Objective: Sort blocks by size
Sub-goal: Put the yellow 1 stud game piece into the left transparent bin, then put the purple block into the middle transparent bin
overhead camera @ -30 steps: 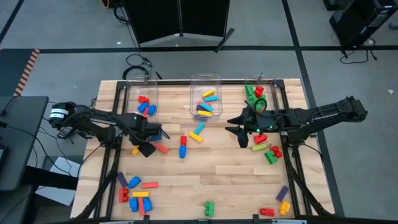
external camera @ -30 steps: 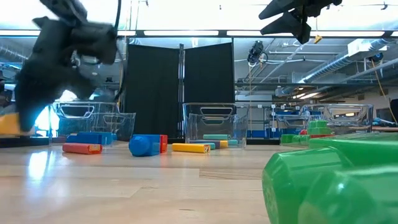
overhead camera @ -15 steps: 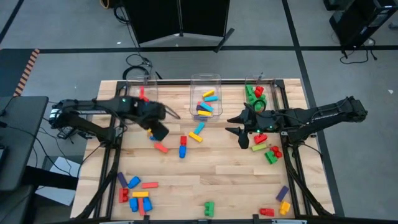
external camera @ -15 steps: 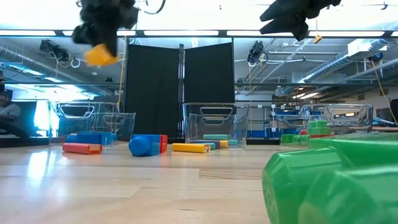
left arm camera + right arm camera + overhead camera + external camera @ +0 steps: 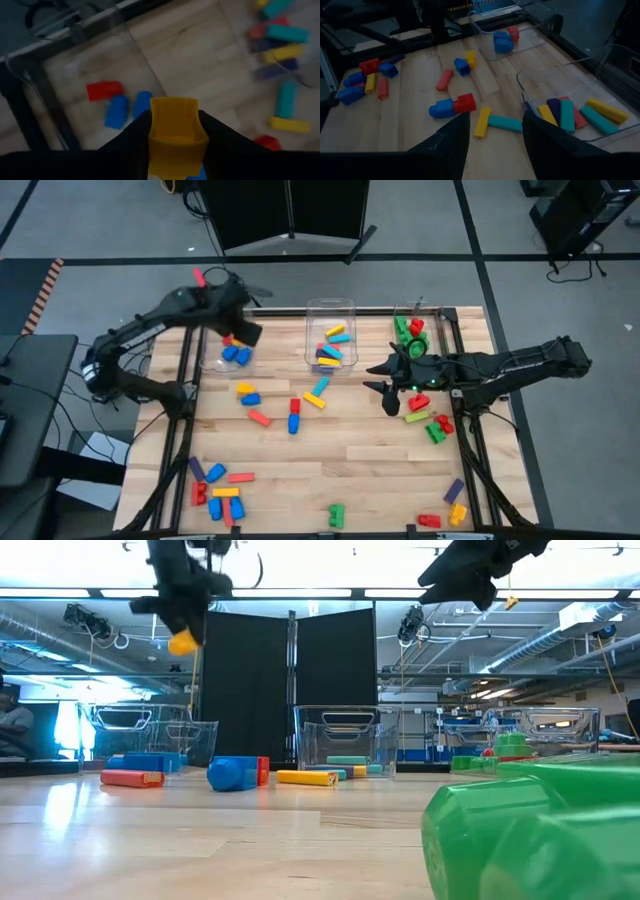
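My left gripper (image 5: 246, 332) hangs high over the left clear bin (image 5: 212, 348), shut on a yellow block (image 5: 174, 131) that shows below the dark fingers in the low view (image 5: 182, 641). The bin holds red and blue blocks (image 5: 118, 103). My right gripper (image 5: 386, 394) hovers open above the table between the middle bin (image 5: 331, 308) and the right bin (image 5: 436, 330), with nothing between its fingers (image 5: 451, 145). Loose blocks lie flat on the wooden table, among them a blue and red pair (image 5: 294, 416). My left gripper pinches the yellow block by its two opposite sides (image 5: 156, 131) between its two fingers. The fingers come from above, slanting down. The block is lifted clear, high over the left bin, and sticks out past the fingertips.
The middle bin holds cyan, yellow and purple blocks (image 5: 332, 348); the right bin holds green and red ones (image 5: 408, 328). More blocks (image 5: 432, 425) cluster at the near left (image 5: 218, 490), near right (image 5: 455, 508) and under the right arm. A green block (image 5: 530, 840) fills the low view's corner.
My left gripper has risen from the table's left middle with the yellow block and swung toward the far edge. It now stands over the left bin and has turned as it went. The block is lifted clear. My right gripper has stayed in place.
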### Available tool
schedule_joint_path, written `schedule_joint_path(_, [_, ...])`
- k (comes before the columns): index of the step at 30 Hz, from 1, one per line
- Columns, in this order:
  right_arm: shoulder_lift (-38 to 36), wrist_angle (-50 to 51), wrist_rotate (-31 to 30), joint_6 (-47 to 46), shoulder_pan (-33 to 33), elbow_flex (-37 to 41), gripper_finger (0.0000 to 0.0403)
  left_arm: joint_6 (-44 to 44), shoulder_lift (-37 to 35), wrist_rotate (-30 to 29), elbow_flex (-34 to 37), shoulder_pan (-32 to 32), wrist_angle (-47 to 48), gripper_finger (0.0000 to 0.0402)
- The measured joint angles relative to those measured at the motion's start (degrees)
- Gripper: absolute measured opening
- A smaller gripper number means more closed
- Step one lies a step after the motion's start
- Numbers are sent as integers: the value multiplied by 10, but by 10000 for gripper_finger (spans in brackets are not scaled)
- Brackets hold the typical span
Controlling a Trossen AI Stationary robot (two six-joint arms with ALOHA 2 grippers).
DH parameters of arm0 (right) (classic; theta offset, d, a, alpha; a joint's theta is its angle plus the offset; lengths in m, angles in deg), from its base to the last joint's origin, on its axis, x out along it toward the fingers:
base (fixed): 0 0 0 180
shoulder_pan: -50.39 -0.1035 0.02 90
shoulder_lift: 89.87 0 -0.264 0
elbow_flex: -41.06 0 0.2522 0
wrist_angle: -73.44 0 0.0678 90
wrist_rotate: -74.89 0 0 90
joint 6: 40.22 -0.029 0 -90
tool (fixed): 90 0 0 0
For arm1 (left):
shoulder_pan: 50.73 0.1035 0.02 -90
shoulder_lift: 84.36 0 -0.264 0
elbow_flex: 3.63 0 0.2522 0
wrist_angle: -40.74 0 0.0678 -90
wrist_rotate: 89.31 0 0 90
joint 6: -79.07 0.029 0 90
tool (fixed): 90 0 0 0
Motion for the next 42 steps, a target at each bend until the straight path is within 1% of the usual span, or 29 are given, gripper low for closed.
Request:
schedule_joint_path(4, [0,0,-22,-33,7,0,187,105,41,80,0,113,-41,131])
schedule_joint_path(7, [0,0,-32,-57,19,0,187,142,91,86,0,172,-55,131])
schedule_joint_path(12, [0,0,-33,-90,36,0,187,189,183,90,1,230,-69,131])
schedule_joint_path(15, [0,0,-34,-109,45,0,187,195,229,110,1,241,-86,131])
schedule_joint_path(17, [0,0,-46,-120,50,0,187,195,251,111,1,242,-94,131])
schedule_joint_path(22, [0,-6,-62,-122,59,0,187,179,289,82,1,239,-100,131])
schedule_joint_path(26, [0,-6,-62,-122,64,0,187,176,295,73,1,238,-113,135])
schedule_joint_path(28, [0,-6,-62,-122,67,0,187,177,295,70,1,238,-124,160])
schedule_joint_path(32, [0,-6,-62,-122,71,0,187,177,295,67,1,238,-133,224])
schedule_joint_path(35, [0,-6,-62,-122,71,0,187,177,295,67,1,238,-132,258])
schedule_joint_path(38, [0,-6,-62,-121,71,0,187,177,295,67,1,238,-132,279])
schedule_joint_path(42, [0,-6,-62,-119,71,0,187,177,295,67,1,238,-137,289])
